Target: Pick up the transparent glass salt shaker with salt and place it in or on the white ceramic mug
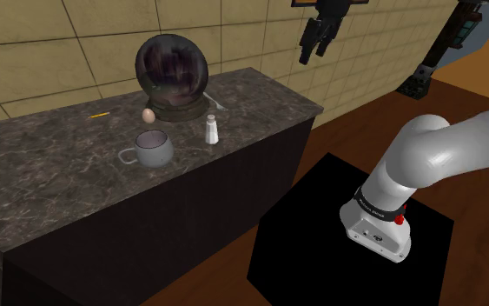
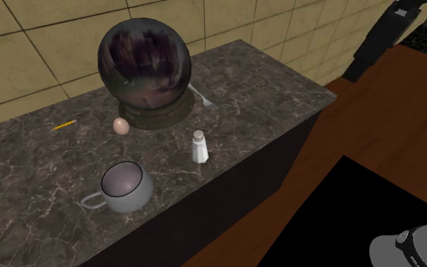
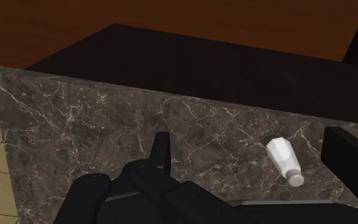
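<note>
Nearest: white arm (image 1: 425, 165) on its black stand (image 1: 320, 252). Hangs high, gripper (image 1: 314, 45) spread wide, 2 fingers (image 3: 161, 149) well apart, holding nothing. Far below the gripper, upright on the dark marbled counter (image 1: 60, 191): pale salt shaker (image 1: 211, 130). Farther from the gripper, apart from the shaker: pale grey mug (image 1: 152, 148). Behind both: 1 dark globe (image 1: 171, 69) and what looks like an egg (image 1: 148, 115).

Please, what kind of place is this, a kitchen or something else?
Probably a home kitchen: a dark marbled counter stands against a tiled wall, and on it are a mug, a salt shaker, an egg and a fork. The floor looks wooden.
</note>
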Motion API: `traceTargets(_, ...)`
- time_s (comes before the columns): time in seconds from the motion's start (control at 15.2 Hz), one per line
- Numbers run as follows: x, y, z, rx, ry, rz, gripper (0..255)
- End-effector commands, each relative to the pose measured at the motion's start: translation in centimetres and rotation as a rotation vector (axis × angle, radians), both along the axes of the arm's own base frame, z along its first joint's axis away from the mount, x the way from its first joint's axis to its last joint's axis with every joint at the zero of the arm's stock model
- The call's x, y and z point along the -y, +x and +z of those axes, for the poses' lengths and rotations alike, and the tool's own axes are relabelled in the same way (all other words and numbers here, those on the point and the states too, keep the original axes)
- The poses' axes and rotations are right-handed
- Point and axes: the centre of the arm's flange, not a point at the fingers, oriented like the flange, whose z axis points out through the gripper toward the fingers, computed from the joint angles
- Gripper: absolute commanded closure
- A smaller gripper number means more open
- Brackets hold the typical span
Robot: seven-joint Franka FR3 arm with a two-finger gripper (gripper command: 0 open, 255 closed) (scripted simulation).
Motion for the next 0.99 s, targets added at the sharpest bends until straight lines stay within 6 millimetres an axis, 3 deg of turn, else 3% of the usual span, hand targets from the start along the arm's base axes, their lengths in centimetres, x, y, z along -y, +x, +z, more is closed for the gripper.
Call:
traceTargets(0.0, 0.0, 0.0, 0.0, 0.0, 0.0, 0.0, 0)
traceTargets(0.92, -6.5, 13.5, -10.8, -0.04, 0.071, -0.002, 0)
